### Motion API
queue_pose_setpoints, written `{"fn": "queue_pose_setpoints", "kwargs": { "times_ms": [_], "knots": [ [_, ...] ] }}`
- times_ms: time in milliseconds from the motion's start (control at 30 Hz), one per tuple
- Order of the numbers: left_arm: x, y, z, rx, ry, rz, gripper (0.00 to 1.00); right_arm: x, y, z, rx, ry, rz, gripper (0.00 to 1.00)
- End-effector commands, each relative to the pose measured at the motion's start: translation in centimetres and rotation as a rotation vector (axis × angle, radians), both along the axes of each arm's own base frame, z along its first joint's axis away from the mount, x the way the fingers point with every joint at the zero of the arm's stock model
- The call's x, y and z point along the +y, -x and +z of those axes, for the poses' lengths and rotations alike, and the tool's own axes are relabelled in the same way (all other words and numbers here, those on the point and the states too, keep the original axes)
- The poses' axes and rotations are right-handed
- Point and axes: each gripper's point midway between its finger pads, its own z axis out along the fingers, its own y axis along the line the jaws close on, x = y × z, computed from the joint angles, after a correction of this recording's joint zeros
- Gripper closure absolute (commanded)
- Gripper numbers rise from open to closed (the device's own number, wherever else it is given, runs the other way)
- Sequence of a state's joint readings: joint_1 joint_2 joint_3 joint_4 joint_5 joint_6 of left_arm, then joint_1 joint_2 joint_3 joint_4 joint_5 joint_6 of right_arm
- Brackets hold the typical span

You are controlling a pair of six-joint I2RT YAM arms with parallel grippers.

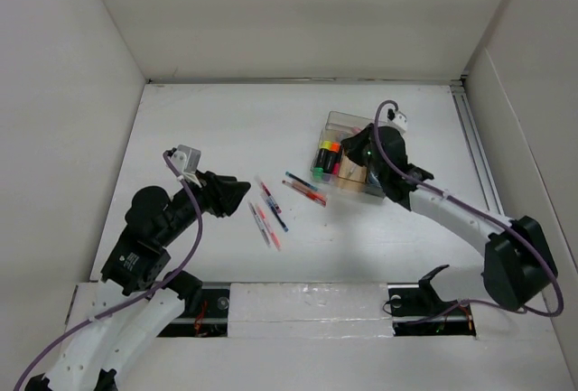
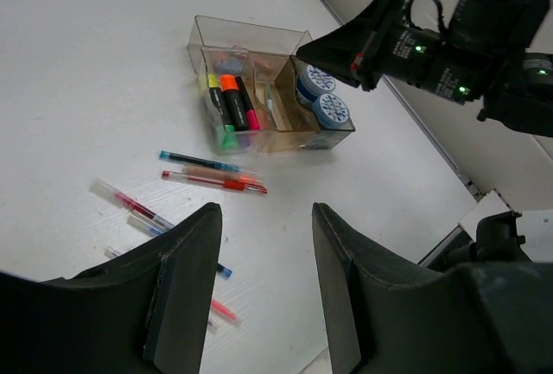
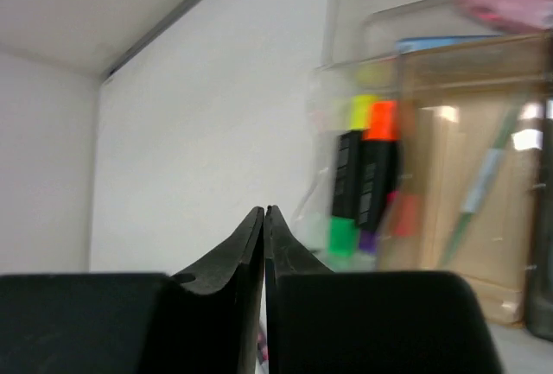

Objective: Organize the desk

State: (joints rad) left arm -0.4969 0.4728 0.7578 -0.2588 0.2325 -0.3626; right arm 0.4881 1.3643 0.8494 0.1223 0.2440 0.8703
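The desk (image 1: 226, 129) is a white tabletop with white walls around it. Several pens lie loose on it: one group (image 1: 269, 212) in the middle and three (image 1: 305, 190) beside a clear organizer box (image 1: 348, 152). The box holds highlighters (image 2: 233, 102) and two blue round rolls (image 2: 324, 102). My left gripper (image 1: 239, 190) is partly open and empty, hovering left of the pens; the left wrist view shows its jaws (image 2: 264, 207) partly open, with pens and the box ahead. My right gripper (image 1: 354, 150) is shut and empty over the box, and its tips (image 3: 263, 212) are pressed together.
White panel walls (image 1: 81, 93) close in the left, far and right sides. A metal rail (image 1: 479, 156) runs along the right edge. The arm bases stand on a white ledge (image 1: 307, 305) at the near edge. A red pen (image 2: 216, 181) and a blue pen (image 2: 194, 162) lie nearest the box.
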Motion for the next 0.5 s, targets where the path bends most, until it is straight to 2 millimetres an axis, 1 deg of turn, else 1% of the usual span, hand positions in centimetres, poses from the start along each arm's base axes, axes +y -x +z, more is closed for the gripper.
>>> {"fn": "queue_pose_setpoints", "kwargs": {
  "times_ms": [0, 33, 100, 133, 167, 200, 233, 267, 300, 333, 367, 400, 433, 467],
  "knots": [
    [-0.1, -0.7, 1.2, -0.049, 0.009, 0.005, 0.58, 3.8, 2.9, 3.2, -0.114, 0.023, 0.14, 0.95],
    [-0.2, -0.9, 1.1, -0.045, 0.005, 0.005, 0.58, 6.2, 4.5, 3.4, -0.125, 0.03, 0.214, 0.98],
    [-0.3, -1.0, 0.9, -0.035, 0.0, 0.004, 0.58, 8.3, 6.0, 2.7, -0.121, 0.061, 0.285, 1.0],
    [-0.3, -1.1, 0.8, -0.034, -0.003, 0.005, 0.58, 9.3, 6.6, 1.4, -0.096, 0.086, 0.318, 1.0],
    [-0.3, -1.2, 0.8, -0.031, -0.005, 0.006, 0.58, 11.1, 7.9, 0.9, -0.089, 0.097, 0.369, 1.0],
    [-0.3, -1.1, 0.8, -0.034, -0.003, 0.007, 0.58, 12.0, 8.4, 0.2, -0.078, 0.114, 0.393, 0.98],
    [-0.4, -1.2, 0.8, -0.03, -0.004, 0.007, 0.58, 12.7, 8.6, -1.9, -0.038, 0.155, 0.4, 0.94],
    [-0.4, -1.2, 0.9, -0.034, -0.001, 0.005, 0.58, 14.3, 9.6, -2.3, -0.033, 0.167, 0.438, 0.9],
    [-0.4, -1.3, 0.8, -0.032, -0.004, 0.005, 0.58, 15.2, 10.0, -3.0, -0.021, 0.182, 0.458, 0.84],
    [-0.4, -1.2, 0.8, -0.031, -0.005, 0.003, 0.58, 15.9, 10.3, -3.9, -0.004, 0.209, 0.459, 0.8],
    [-0.4, -1.3, 0.7, -0.028, -0.006, 0.005, 0.58, 16.8, 10.7, -5.7, 0.021, 0.244, 0.471, 0.75],
    [-0.4, -1.3, 0.8, -0.03, -0.006, 0.003, 0.59, 18.7, 12.0, -5.8, 0.005, 0.27, 0.517, 0.7],
    [-0.4, -1.2, 0.8, -0.032, -0.006, 0.006, 0.59, 19.3, 12.2, -6.1, -0.001, 0.3, 0.511, 0.68],
    [-0.4, -1.2, 0.9, -0.032, -0.004, 0.006, 0.59, 20.0, 12.7, -7.8, 0.02, 0.34, 0.525, 0.67]
  ]
}}
